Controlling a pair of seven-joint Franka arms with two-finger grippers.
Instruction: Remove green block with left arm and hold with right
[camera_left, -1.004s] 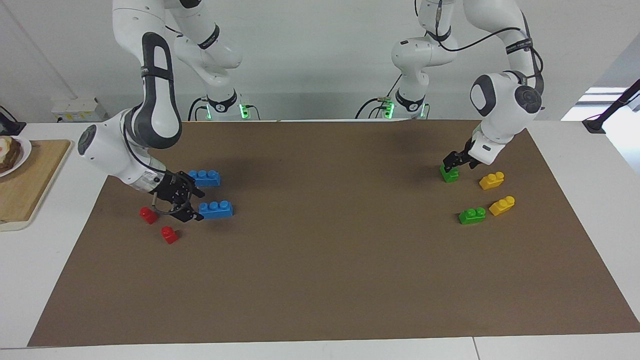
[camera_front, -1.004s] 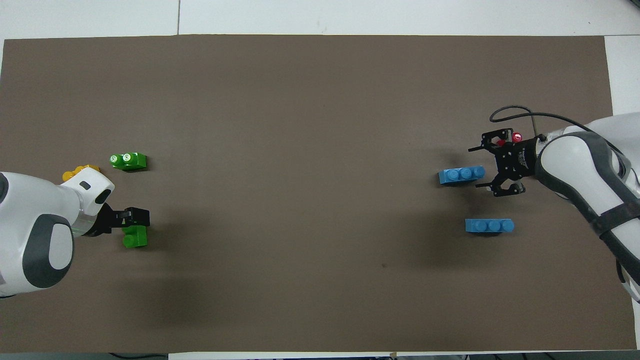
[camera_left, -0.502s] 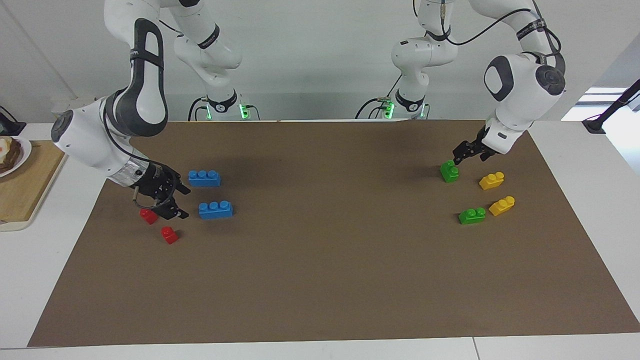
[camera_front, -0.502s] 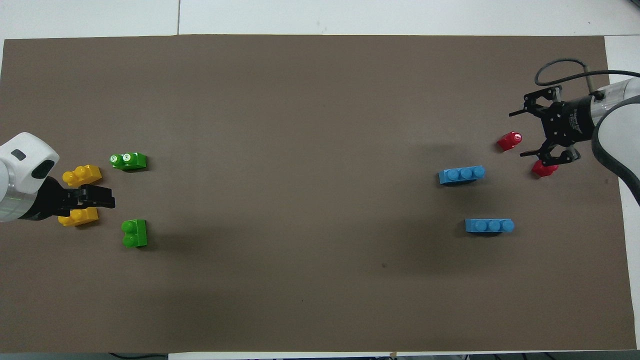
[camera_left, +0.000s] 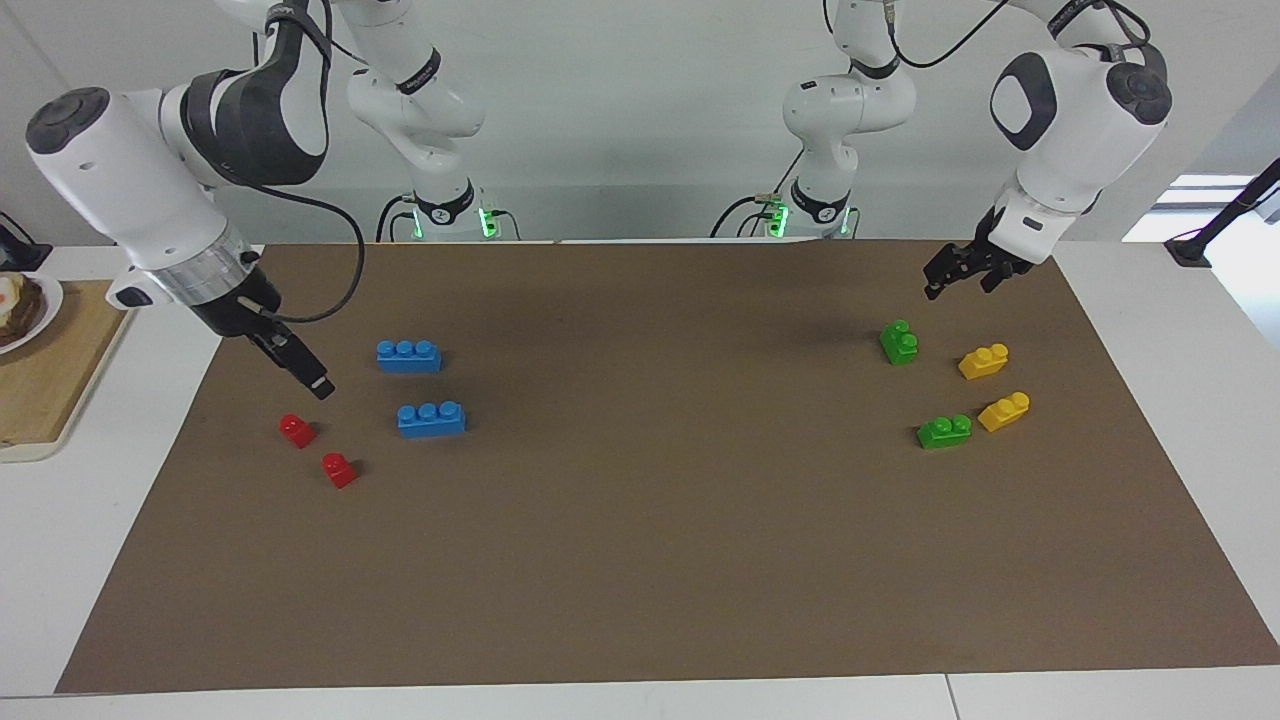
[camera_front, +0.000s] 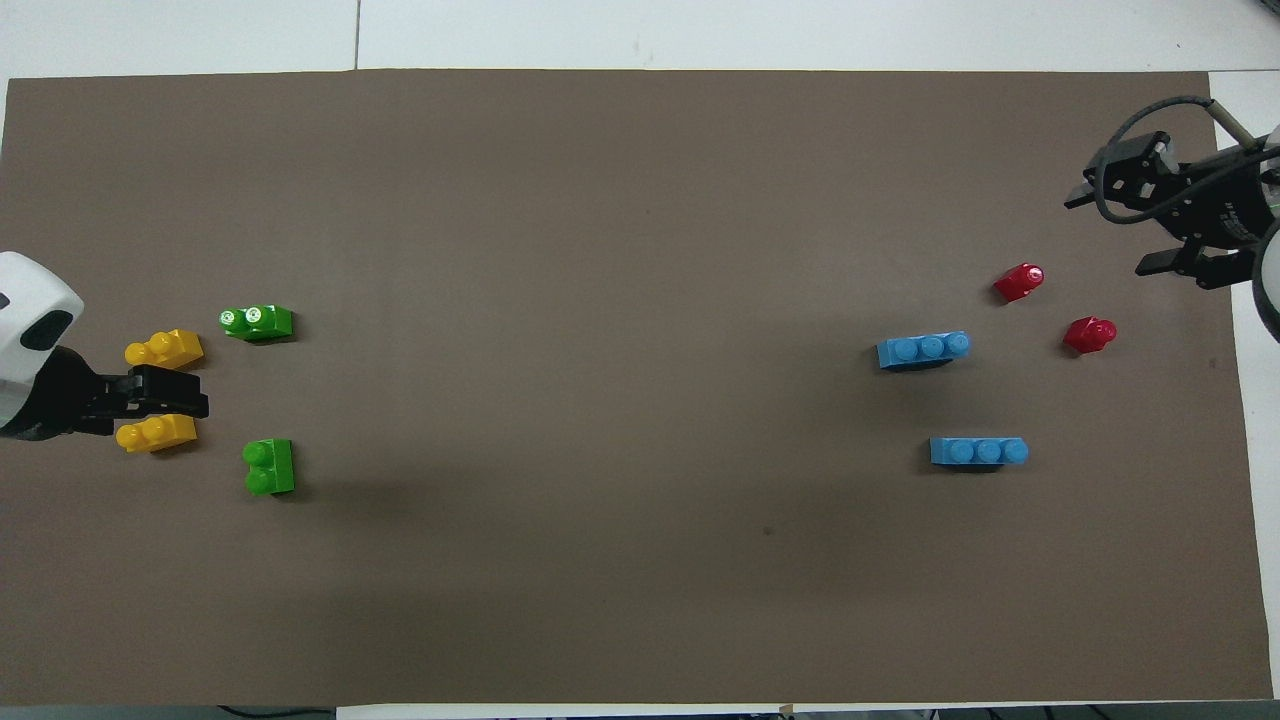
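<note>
Brown mat (camera_left: 640, 560), green block (camera_left: 899, 342) free, arms cropped

Glossy plastic bricks: green block (camera_left: 899, 343) among them, on a matt, seemingly paper brown mat (camera_left: 660, 560).

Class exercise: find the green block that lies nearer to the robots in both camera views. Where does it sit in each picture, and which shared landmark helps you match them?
Facing view: the green block lies at the picture's right, above the other green block.
Overhead view: it lies at the picture's left, below the other green block.
Shared landmark: the two yellow blocks beside it, toward the left arm's end.
</note>
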